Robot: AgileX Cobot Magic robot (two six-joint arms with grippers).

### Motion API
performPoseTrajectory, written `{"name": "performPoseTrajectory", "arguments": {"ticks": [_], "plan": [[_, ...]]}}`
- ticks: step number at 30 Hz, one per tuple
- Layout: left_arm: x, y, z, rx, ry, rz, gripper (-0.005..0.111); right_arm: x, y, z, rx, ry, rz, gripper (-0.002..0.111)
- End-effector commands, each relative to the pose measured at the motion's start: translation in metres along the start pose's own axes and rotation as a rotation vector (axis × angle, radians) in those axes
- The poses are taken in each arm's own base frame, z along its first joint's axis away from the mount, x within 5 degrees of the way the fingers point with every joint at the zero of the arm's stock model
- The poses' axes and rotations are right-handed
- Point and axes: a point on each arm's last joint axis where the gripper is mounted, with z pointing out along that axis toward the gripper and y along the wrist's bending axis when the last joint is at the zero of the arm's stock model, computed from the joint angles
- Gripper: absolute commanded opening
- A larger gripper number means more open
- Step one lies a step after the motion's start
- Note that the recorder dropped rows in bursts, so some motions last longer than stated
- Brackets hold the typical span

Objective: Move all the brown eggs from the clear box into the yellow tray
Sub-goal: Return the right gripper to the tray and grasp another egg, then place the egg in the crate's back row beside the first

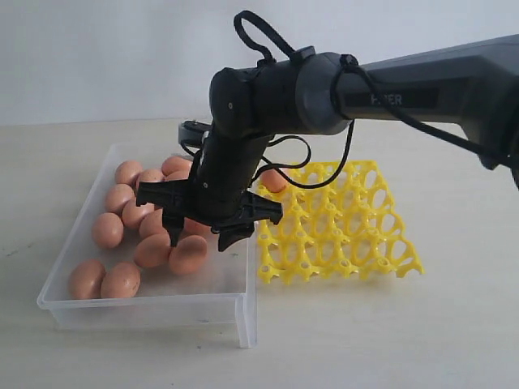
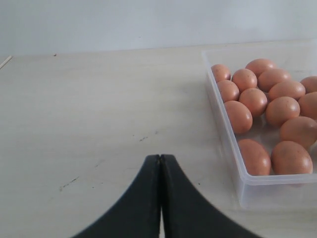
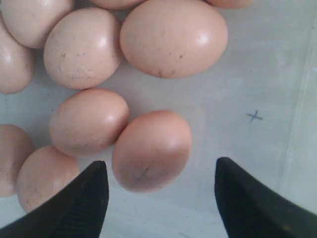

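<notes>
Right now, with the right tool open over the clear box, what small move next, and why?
Probably nudge the right tool sideways to centre the nearest brown egg: it lies slightly nearer one finger than the other, with a neighbouring egg close beside it.

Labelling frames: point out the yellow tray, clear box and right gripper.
yellow tray [image 1: 340,263], exterior view, bare front rows.
clear box [image 1: 146,312], exterior view, front wall.
right gripper [image 3: 161,164], right wrist view, midway between fingertips.

In the exterior view, some brown eggs [image 1: 152,250] toward 3 o'clock in the clear box [image 1: 146,312] are covered by the right gripper [image 1: 201,241], and the 10 o'clock corner of the yellow tray [image 1: 324,243] is hidden behind the right arm [image 1: 268,97].
</notes>
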Motion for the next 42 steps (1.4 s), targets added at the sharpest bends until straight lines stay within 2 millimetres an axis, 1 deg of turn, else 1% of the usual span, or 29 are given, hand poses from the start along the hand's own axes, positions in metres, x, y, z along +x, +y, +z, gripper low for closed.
{"name": "performPoseTrajectory", "arguments": {"ticks": [1, 4, 7, 9, 11, 13, 14, 15, 16, 18, 22, 26, 28, 30, 33, 37, 40, 42], "plan": [[-0.002, 0.0, -0.001, 0.006, -0.015, -0.002, 0.0, -0.004, 0.001, 0.009, -0.018, -0.029, 0.01, 0.061], [-0.002, 0.0, -0.001, 0.006, -0.015, -0.002, 0.0, -0.004, -0.003, 0.022, -0.007, -0.013, 0.016, 0.061], [-0.002, 0.0, -0.001, 0.006, -0.015, -0.002, 0.0, -0.003, -0.003, 0.027, -0.009, -0.007, 0.025, 0.06], [-0.002, 0.0, -0.001, 0.006, -0.015, -0.002, 0.0, -0.005, -0.003, 0.027, -0.015, -0.023, 0.023, 0.054], [-0.002, 0.0, -0.001, 0.006, -0.015, -0.002, 0.0, -0.006, -0.003, 0.027, -0.017, -0.03, 0.02, 0.042], [-0.002, 0.0, -0.001, 0.006, -0.015, -0.002, 0.0, -0.006, -0.002, 0.024, -0.015, -0.04, 0.011, 0.024], [-0.002, 0.0, -0.001, 0.006, -0.015, -0.002, 0.0, -0.007, -0.002, 0.022, -0.012, -0.046, 0.002, 0.017], [-0.002, 0.0, -0.001, 0.006, -0.015, -0.002, 0.0, -0.007, -0.002, 0.02, -0.007, -0.055, -0.018, 0.007], [-0.002, 0.0, -0.001, 0.006, -0.015, -0.002, 0.0, -0.008, -0.002, 0.016, -0.005, -0.069, -0.041, 0.0], [-0.002, 0.0, -0.001, 0.006, -0.015, -0.002, 0.0, -0.011, 0.0, 0.007, -0.003, -0.107, -0.072, 0.0], [-0.002, 0.0, -0.001, 0.006, -0.015, -0.002, 0.0, -0.018, 0.003, -0.023, -0.02, -0.269, -0.175, 0.0], [-0.002, 0.0, -0.001, 0.006, -0.015, -0.002, 0.0, -0.017, 0.003, -0.062, -0.048, -0.474, -0.362, 0.0], [-0.002, 0.0, -0.001, 0.006, -0.015, -0.002, 0.0, -0.017, -0.005, -0.08, -0.03, -0.562, -0.443, 0.0], [-0.002, 0.0, -0.001, 0.006, -0.015, -0.002, 0.0, -0.018, -0.019, -0.092, 0.01, -0.627, -0.515, 0.0], [-0.002, 0.0, -0.001, 0.006, -0.015, -0.002, 0.0, -0.022, -0.046, -0.101, 0.05, -0.68, -0.541, 0.0], [-0.002, 0.0, -0.001, 0.006, -0.015, -0.002, 0.0, -0.028, -0.08, -0.103, 0.052, -0.746, -0.518, 0.0], [-0.002, 0.0, -0.001, 0.006, -0.015, -0.002, 0.0, -0.03, -0.104, -0.096, 0.049, -0.801, -0.552, 0.0], [-0.002, 0.0, -0.001, 0.006, -0.015, -0.002, 0.0, -0.031, -0.117, -0.089, 0.04, -0.826, -0.573, 0.0]]}}
